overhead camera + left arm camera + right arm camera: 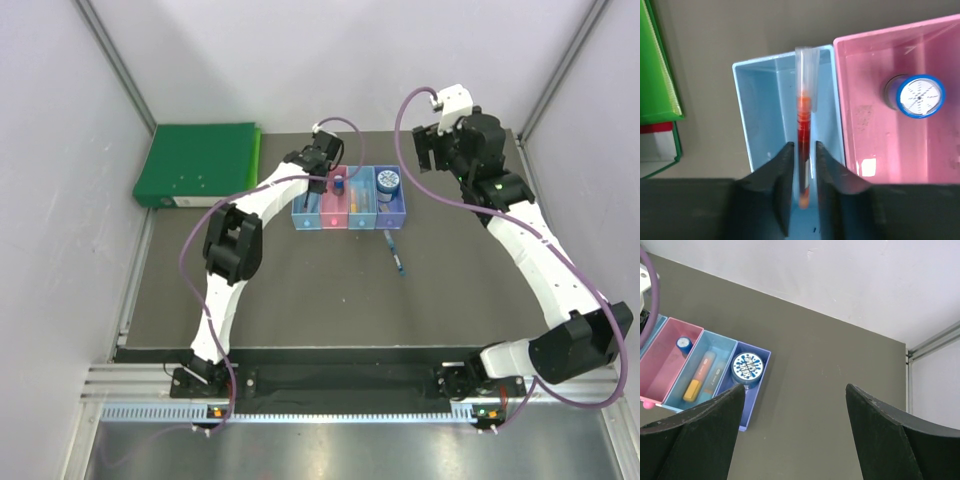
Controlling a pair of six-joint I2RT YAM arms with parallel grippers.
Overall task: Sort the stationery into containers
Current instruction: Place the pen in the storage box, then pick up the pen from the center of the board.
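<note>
Four joined bins (350, 222) stand at the back middle. My left gripper (804, 145) hangs over the left light blue bin (760, 115), jaws a narrow gap apart. A red pen (804, 115) with a clear cap leans in that bin between the fingers, with slim gaps on both sides. A blue-white bottle (920, 96) stands in the pink bin (875, 145). An orange-pink marker (700, 375) lies in the third bin (725, 347). A round blue reel (745, 367) sits in the purple bin (747, 420). A dark blue pen (396, 252) lies on the mat. My right gripper (795, 387) is open and empty, high, right of the bins. The pale block is in the purple bin, in front of the reel.
A big green binder (200, 162) lies at the back left, close to the left bin; it also shows in the left wrist view (657, 70). White walls close the back and sides. The dark mat (330, 300) ends at a metal rail in front.
</note>
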